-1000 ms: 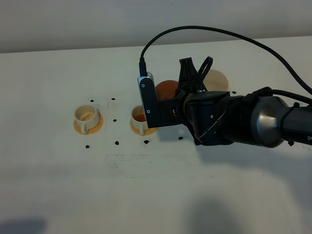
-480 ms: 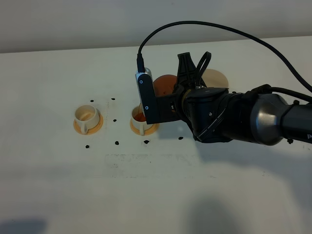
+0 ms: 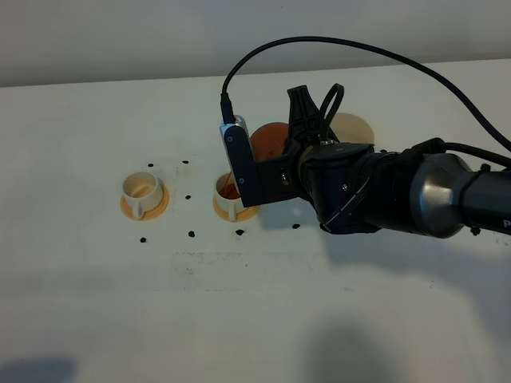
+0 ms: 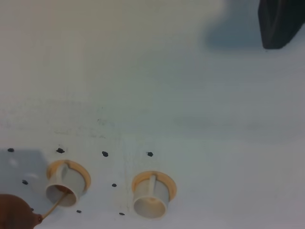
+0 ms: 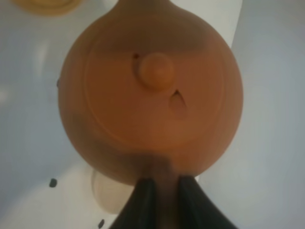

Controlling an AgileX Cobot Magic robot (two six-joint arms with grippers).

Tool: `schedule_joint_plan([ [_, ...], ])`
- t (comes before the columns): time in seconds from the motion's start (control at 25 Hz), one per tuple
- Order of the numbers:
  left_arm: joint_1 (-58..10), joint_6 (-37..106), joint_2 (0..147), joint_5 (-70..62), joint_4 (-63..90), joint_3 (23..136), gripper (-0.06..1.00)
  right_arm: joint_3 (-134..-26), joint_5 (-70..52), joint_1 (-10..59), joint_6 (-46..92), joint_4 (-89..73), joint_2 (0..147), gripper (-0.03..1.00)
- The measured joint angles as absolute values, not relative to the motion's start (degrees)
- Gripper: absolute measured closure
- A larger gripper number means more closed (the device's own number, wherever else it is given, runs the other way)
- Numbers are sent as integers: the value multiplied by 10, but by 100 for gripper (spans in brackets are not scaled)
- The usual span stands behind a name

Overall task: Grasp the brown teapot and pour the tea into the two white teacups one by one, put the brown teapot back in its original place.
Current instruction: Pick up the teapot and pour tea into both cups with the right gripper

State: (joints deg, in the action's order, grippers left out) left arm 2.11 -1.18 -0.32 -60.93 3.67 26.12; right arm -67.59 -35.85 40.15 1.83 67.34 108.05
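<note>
My right gripper [image 5: 159,202] is shut on the side handle of the brown teapot [image 3: 268,142], held in the air and tipped toward the right white teacup [image 3: 230,194]. The right wrist view shows the teapot's lid and knob [image 5: 155,69] from above. In the left wrist view a thin stream of tea [image 4: 51,208] runs from the teapot [image 4: 14,214] into that cup [image 4: 66,183]. The cup holds orange-brown tea [image 3: 229,190]. The left white teacup [image 3: 142,191] stands on its orange saucer, also seen in the left wrist view [image 4: 151,194]. The left gripper is out of view.
The pale tan coaster [image 3: 354,128] lies bare behind my right arm. Small black marks [image 3: 192,234] dot the white table around the cups. A dark block [image 4: 281,21] sits at one corner of the left wrist view.
My right arm has shifted slightly back and left, and the teapot has tipped a little more toward the right cup. The cups have not moved.
</note>
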Motion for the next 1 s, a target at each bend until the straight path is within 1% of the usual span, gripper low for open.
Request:
schedule_joint_plan([
  [1.0, 21, -12, -3, -609, 37, 261, 62, -676, -367, 396, 45, 696, 1080, 87],
])
